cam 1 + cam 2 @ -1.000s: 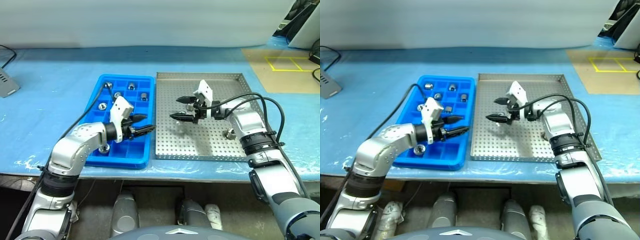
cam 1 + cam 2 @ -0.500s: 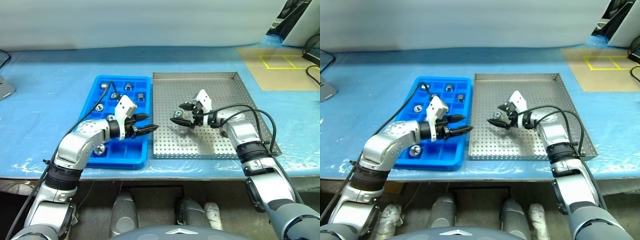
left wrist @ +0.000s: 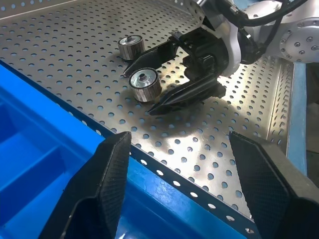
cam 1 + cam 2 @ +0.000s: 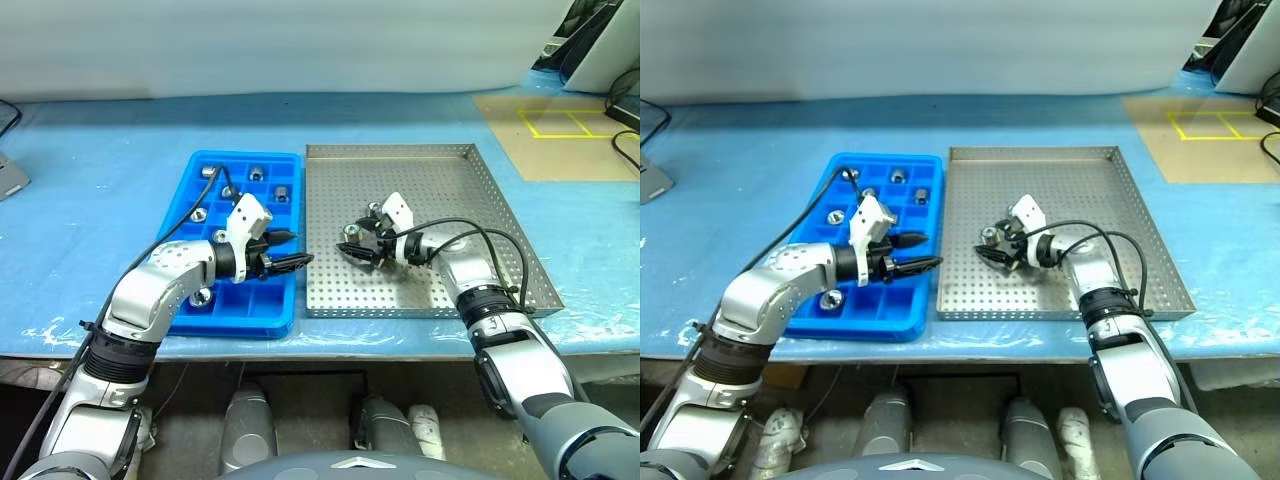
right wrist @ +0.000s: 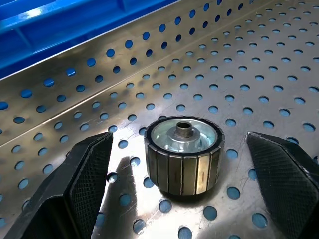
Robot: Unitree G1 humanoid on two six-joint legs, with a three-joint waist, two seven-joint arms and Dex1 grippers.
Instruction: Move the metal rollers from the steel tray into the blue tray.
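2 metal rollers (image 3: 144, 84) stand upright on the perforated floor of the steel tray (image 4: 470, 180), toward its edge beside the blue tray (image 4: 205, 310), and my right gripper (image 4: 358, 243) is down low with its fingers spread wide on either side of the nearer one, not touching it. Several more rollers sit in compartments of the blue tray, mostly at its far end. My left gripper (image 4: 290, 250) hangs over that tray's inner edge, fingers partly apart and holding nothing.

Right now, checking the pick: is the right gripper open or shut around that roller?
Open: the right gripper straddles the upright roller, with gaps beside both fingers.
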